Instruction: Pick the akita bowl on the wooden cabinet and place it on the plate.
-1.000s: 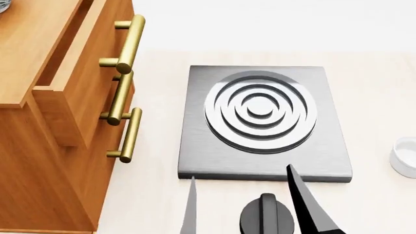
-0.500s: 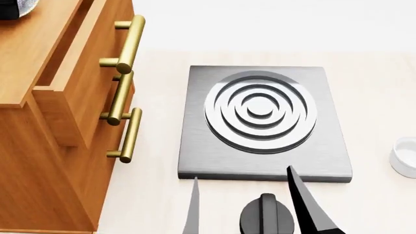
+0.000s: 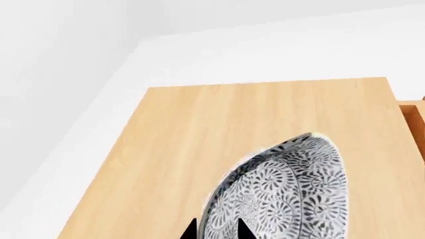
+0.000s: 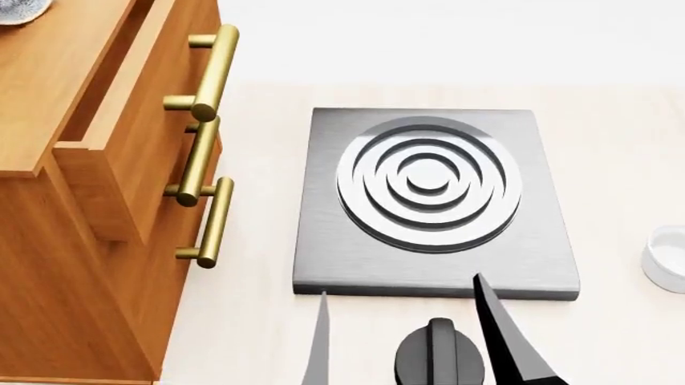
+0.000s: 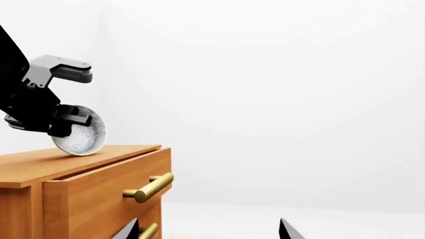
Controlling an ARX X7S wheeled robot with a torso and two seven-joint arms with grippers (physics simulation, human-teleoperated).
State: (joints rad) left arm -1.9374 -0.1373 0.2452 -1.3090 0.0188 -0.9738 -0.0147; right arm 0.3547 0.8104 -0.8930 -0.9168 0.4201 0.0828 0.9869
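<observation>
While your left gripper [image 5: 63, 122] clamps the rim of the patterned, rounded akita bowl [image 3: 282, 191], the bowl tilts on edge atop the smooth wooden cabinet [image 5: 79, 174]. Your right gripper [image 4: 402, 337] hangs with jaws apart before the ridged metal burner [image 4: 431, 184].

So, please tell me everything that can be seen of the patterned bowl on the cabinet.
The akita bowl is round, white with dense grey-blue spiral flower patterns, and looks ceramic. It is tipped steeply on its side, its lower edge seemingly touching the wooden cabinet top. The left gripper is shut on its rim. In the head view only a sliver shows at the corner.
</observation>
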